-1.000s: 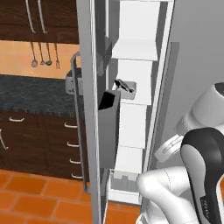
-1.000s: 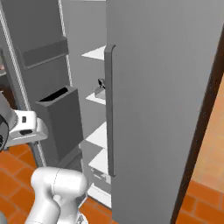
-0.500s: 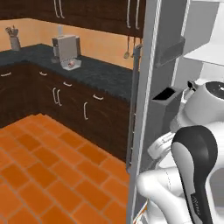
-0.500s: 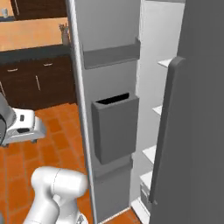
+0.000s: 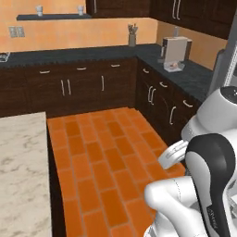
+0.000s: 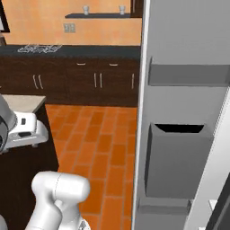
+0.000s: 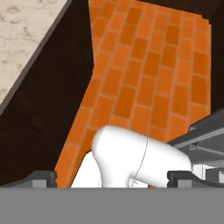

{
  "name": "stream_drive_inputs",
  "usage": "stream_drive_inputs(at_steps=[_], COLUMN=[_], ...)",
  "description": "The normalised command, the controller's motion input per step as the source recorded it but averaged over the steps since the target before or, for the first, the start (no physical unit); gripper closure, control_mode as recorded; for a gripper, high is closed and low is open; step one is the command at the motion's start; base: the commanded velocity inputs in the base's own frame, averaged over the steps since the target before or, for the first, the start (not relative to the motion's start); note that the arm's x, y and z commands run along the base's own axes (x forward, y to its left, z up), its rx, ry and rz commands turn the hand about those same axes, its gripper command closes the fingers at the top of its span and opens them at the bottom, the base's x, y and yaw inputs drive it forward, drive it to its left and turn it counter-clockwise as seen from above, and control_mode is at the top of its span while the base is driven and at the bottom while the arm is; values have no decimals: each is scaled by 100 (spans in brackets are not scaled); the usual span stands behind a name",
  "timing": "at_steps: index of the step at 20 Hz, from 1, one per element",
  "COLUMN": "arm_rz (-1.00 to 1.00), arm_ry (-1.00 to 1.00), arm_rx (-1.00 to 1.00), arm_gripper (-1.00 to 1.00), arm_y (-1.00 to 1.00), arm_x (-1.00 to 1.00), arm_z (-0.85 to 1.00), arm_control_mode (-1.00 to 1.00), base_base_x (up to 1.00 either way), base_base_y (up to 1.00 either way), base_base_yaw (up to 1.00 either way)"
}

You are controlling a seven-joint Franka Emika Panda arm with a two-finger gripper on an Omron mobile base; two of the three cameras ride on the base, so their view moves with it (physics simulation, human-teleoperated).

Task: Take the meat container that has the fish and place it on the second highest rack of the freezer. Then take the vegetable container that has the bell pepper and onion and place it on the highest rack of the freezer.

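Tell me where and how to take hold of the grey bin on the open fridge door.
Probably the front wall's top edge of the grey bin, coming from above. Its open top leaves that thin rim free to straddle, while its back sits against the fridge door and its faces look too broad.

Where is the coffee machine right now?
In the left base view, the coffee machine sits on the dark counter at upper right, near the corner utensil holder.

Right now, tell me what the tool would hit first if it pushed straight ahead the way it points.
Open, the tool points down at the orange brick floor; probably that first, though the robot's own white body sits close in front and depth is unclear.
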Motion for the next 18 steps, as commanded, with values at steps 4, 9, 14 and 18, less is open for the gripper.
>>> stream_drive_inputs(at_steps=[4,9,14,18], arm_rz=[0,0,0,0], arm_ry=[0,0,0,0], arm_rx=[0,0,0,0], arm_gripper=[-100,-100,-100,-100], arm_y=[0,0,0,0], arm_x=[0,0,0,0], arm_z=[0,0,0,0], arm_control_mode=[100,100,100,100], base_base_x=[9,2,15,40], base_base_y=[2,28,38,20], base_base_yaw=[11,4,0,0])
